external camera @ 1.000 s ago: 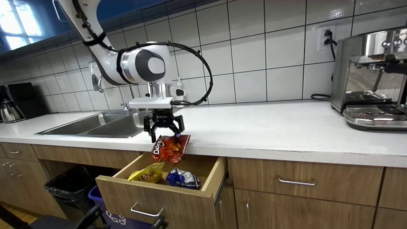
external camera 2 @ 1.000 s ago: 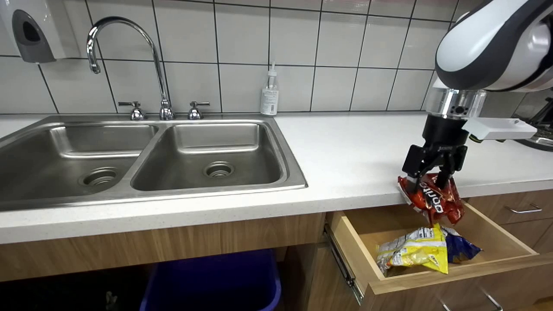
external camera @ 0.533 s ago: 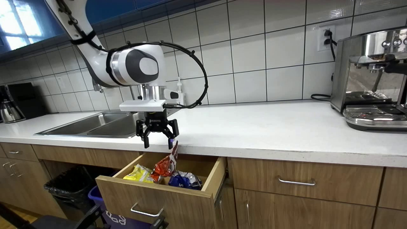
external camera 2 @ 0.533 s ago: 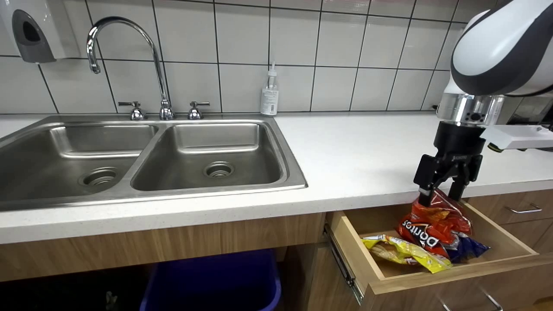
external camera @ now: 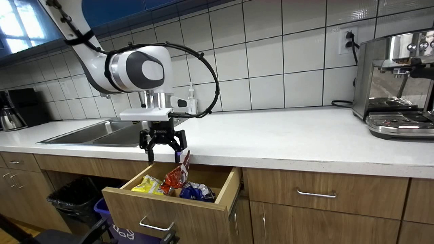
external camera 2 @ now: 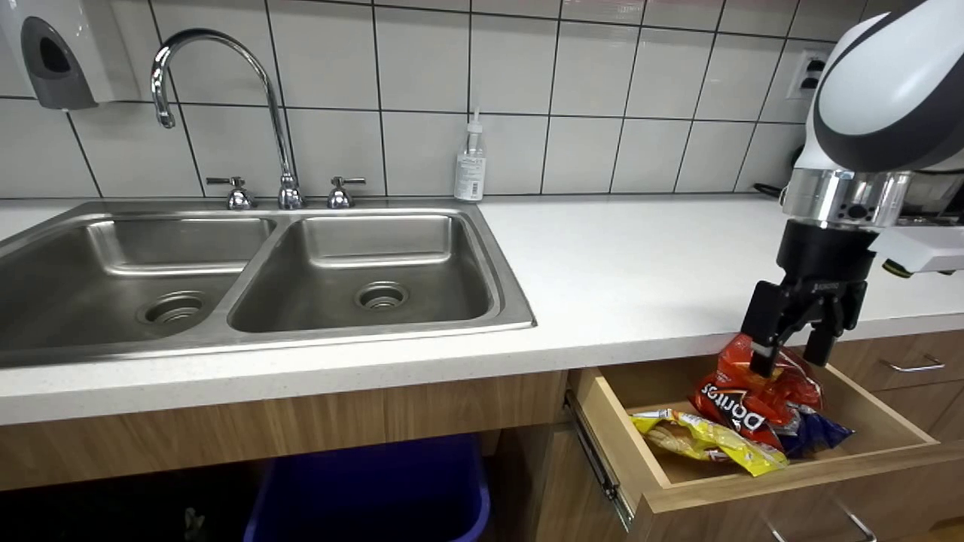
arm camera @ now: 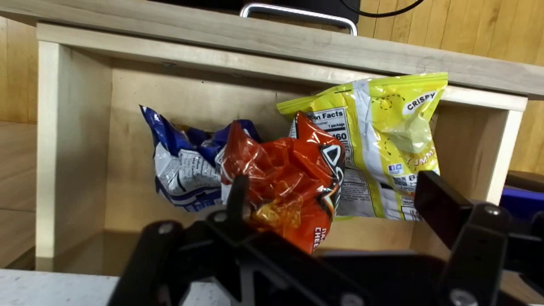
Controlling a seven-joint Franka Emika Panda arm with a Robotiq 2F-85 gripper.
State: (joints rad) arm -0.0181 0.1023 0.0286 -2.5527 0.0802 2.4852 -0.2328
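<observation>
Countertop [external camera: 281,135], white, along a tiled wall [external camera: 264,57]. Wood-fronted drawer [external camera: 190,217] below, pulled open. Gripper [external camera: 164,158], black: hangs above the drawer, with fingers [arm camera: 442,208] spread wide; grips nothing. Nearest to it: red Doritos bag [arm camera: 289,182], with a slim gap visible in an exterior view. Lies in the drawer, with one corner raised, partly hidden by a finger in the wrist view. Yellow snack bag [arm camera: 403,127] and blue snack bag [arm camera: 187,170] alongside, one to either side, both overlapped by the red one. Double steel sink [external camera 2: 252,282] with chrome faucet [external camera 2: 273,113]; clear pump bottle [external camera 2: 471,173] at rear corner. Espresso machine [external camera: 400,88], well apart. Purple bin [external camera 2: 376,489] beneath the countertop.
</observation>
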